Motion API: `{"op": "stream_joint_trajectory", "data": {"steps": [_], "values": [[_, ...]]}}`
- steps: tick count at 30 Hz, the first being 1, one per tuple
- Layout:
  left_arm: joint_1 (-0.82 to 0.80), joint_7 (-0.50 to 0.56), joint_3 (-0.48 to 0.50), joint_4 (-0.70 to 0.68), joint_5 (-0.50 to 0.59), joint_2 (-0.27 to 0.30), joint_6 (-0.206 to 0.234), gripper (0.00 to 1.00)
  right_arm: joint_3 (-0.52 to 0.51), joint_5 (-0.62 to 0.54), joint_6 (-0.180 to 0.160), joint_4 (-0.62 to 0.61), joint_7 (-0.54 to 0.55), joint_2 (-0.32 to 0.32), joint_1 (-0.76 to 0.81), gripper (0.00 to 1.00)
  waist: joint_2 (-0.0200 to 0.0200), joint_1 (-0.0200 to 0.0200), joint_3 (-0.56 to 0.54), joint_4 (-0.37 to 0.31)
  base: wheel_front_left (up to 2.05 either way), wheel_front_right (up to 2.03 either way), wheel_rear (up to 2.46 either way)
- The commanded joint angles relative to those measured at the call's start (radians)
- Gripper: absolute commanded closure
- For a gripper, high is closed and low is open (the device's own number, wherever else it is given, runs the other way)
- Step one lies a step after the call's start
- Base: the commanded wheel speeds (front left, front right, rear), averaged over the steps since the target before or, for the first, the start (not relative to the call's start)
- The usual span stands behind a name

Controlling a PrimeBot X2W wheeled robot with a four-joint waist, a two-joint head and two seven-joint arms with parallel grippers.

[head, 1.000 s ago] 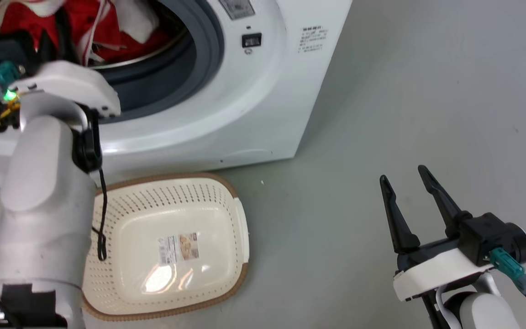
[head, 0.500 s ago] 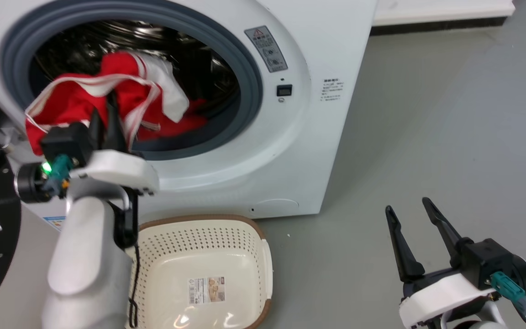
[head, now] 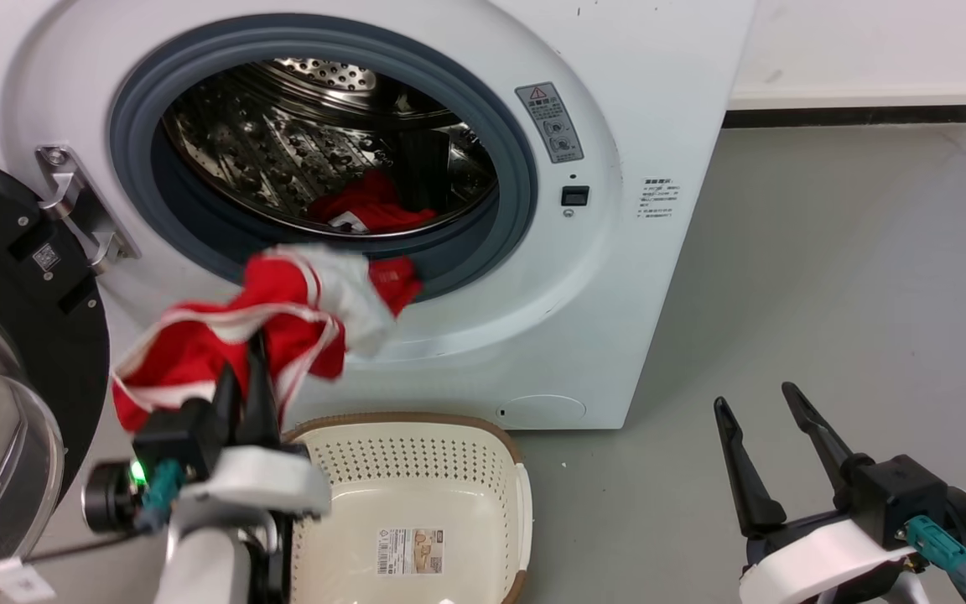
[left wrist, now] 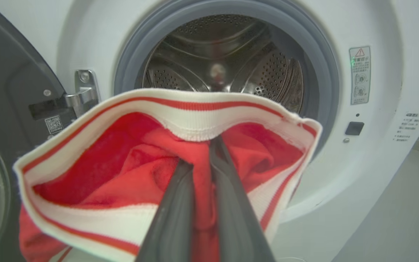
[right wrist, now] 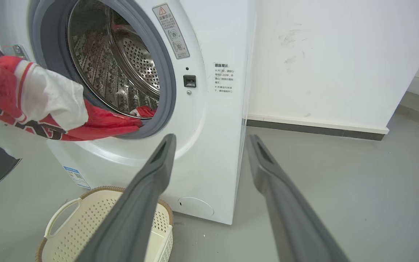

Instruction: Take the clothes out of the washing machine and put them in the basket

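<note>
As the head view shows, the left gripper [head: 241,373] is clenched on a red garment [head: 282,327] bunched above its fingertips, with the basket [head: 416,417] near below it; the right gripper [head: 753,396] stands released. From the left wrist, white striped bands [left wrist: 191,123] frame soft, light cloth, which I think is best pinched at a thick fold. From the right wrist, its tail touches the grey ring [right wrist: 167,105] of the washing machine [right wrist: 216,163].

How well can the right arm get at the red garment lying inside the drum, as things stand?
Probably yes. The right pincer is open and empty, the door is swung aside, and the red garment lies low in the drum. The left pincer's held garment drapes across the lower ring.
</note>
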Motion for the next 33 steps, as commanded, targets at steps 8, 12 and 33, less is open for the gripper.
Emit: {"op": "stream_joint_trajectory", "data": {"steps": [8, 12, 33], "values": [[0.167, -0.003, -0.051, 0.034, -0.046, -0.020, 0.024, 1.00, 0.003, -0.014, -0.001, -0.027, 0.009, 0.002, -0.005, 0.00, -0.0001, 0.0003, 0.048, 0.015, 0.00, 0.00, 0.00], [0.180, -0.003, -0.080, 0.083, -0.087, -0.022, 0.039, 1.00, 0.011, -0.023, -0.001, -0.042, 0.015, 0.002, -0.032, 0.00, -0.0001, 0.0003, 0.101, 0.012, 0.00, 0.00, 0.00], [-0.235, -0.003, -0.194, 0.419, -0.194, -0.021, 0.099, 1.00, 0.025, -0.032, -0.001, -0.078, -0.033, -0.008, -0.239, 0.00, -0.0001, 0.0003, 0.586, -0.101, 0.00, 0.00, 0.00]]}}
